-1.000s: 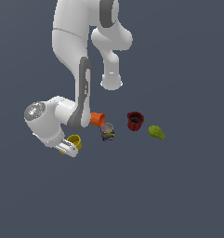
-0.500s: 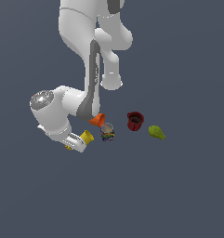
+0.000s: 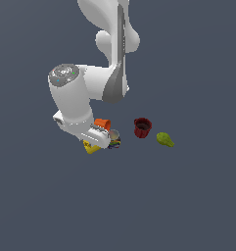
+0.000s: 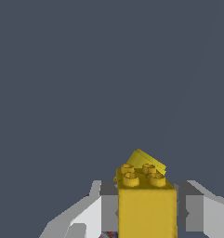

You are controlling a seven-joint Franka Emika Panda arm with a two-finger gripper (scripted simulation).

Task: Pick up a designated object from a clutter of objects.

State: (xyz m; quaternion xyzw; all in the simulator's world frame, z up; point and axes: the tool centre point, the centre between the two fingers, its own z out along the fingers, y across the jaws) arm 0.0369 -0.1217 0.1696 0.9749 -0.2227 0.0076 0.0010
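What I had on my screens was no real room, only a simulator's bare scene. The ground (image 3: pixel 198 206) was one flat, dark blue-grey plane without walls, furniture, seams or horizon. The white Panda arm (image 3: pixel 85 93) looked smooth and plainly rendered. The few small props, an orange cup (image 3: pixel 103 123), a dark red cup (image 3: pixel 142 127) and a green pear-shaped thing (image 3: pixel 164 139), sat straight on that plane.
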